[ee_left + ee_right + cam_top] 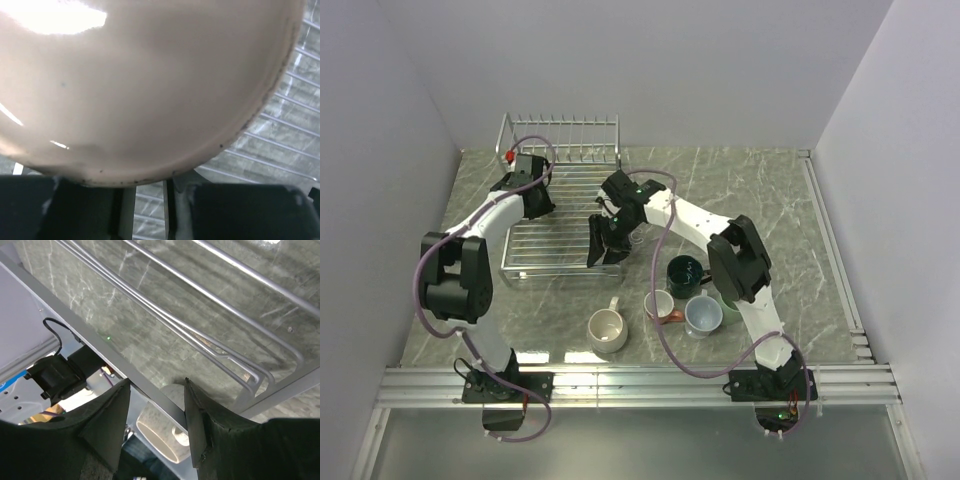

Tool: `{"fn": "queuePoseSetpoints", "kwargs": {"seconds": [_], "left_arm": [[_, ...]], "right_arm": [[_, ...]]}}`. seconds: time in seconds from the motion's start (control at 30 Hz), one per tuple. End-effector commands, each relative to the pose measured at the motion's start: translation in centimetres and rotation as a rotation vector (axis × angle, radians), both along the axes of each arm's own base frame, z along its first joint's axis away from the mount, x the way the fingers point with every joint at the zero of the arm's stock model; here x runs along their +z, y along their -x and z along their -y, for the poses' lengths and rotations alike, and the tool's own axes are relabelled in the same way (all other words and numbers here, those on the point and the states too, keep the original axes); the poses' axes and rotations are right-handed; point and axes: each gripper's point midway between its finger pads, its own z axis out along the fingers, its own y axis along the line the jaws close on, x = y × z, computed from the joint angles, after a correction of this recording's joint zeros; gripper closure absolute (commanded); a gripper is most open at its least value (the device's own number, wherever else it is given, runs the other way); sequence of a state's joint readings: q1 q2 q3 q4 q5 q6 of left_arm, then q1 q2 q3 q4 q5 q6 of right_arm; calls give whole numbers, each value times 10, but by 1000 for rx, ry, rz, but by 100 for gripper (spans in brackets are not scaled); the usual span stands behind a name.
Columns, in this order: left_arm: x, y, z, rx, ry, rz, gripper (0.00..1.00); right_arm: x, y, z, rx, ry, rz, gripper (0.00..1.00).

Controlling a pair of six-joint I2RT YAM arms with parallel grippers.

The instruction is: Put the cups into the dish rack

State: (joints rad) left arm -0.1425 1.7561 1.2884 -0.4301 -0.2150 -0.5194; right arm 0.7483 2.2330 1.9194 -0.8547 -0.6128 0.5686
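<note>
Here the left gripper [145, 210] is clenched at the back-left corner of the dish rack [560, 230], with a tan mug [140, 85] filling its camera. Whether it pinches the mug I cannot tell. The right gripper [156, 390] hangs spread and empty over the rack's front-right corner.
</note>
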Motion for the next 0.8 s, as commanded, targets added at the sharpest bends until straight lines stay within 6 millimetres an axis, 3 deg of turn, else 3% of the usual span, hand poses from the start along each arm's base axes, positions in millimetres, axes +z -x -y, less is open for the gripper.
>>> {"fn": "queuePoseSetpoints", "kwargs": {"seconds": [0.0, 0.2, 0.27, 0.3, 0.43, 0.53, 0.67, 0.77], "left_arm": [[-24, -7, -10, 28, -12, -36, 100], [-15, -32, -17, 26, 19, 13, 98], [-12, -38, -19, 25, 21, 18, 88], [-18, -37, -21, 30, 18, -12, 76], [-12, -34, -20, 34, 29, -21, 47], [-6, -21, -19, 33, 40, -21, 34], [10, -6, -22, 45, 37, -17, 27], [33, 3, -22, 44, 42, 6, 20]], "right_arm": [[-3, 29, 19, 22, 77, -51, 47], [-6, 36, 24, 19, 90, -60, 47], [-6, 38, 25, 18, 93, -62, 47], [-5, 38, 26, 16, 92, -61, 47], [-2, 39, 27, 13, 86, -48, 47], [4, 39, 27, 9, 65, -35, 45], [7, 40, 26, 13, 46, -32, 43], [16, 38, 23, 18, 28, -14, 41]]}}
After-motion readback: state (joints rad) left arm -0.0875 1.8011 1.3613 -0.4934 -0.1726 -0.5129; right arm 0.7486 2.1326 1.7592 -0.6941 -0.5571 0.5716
